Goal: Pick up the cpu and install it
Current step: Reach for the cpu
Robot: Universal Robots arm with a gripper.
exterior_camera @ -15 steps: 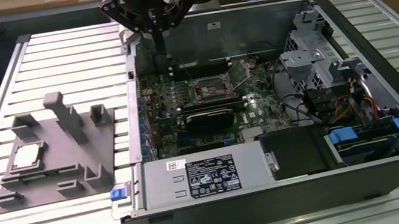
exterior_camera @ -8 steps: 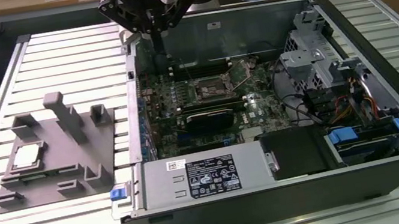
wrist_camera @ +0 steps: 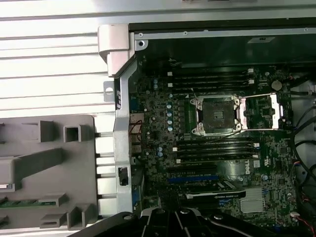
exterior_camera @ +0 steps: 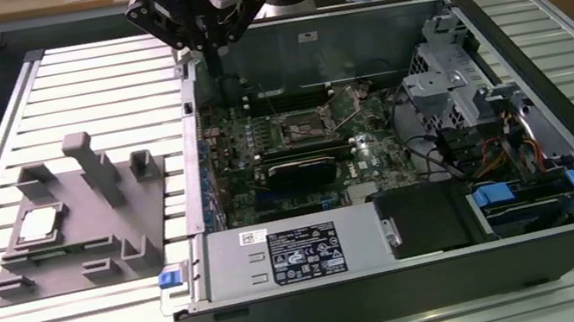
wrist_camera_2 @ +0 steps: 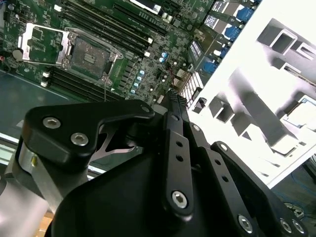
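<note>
The cpu (exterior_camera: 38, 224), a small pale silvery square, lies flat on the grey fixture (exterior_camera: 101, 236) at the exterior view's left, outside the case. My gripper (exterior_camera: 208, 49) hangs above the back left corner of the open computer case (exterior_camera: 424, 278), well away from the cpu. Its fingers taper to a point, shut with nothing between them. The empty cpu socket (exterior_camera: 303, 129) sits mid-motherboard, also seen as the socket (wrist_camera: 217, 114) in the first wrist view and the socket (wrist_camera_2: 89, 54) in the second, with its metal load plate (wrist_camera: 261, 112) swung open.
A black ribbed block (exterior_camera: 305, 167) lies just in front of the socket. A labelled power supply (exterior_camera: 296, 251) fills the case's front. Drive cages and cables (exterior_camera: 490, 118) crowd the exterior view's right. The case stands on a slatted metal table (exterior_camera: 78, 100).
</note>
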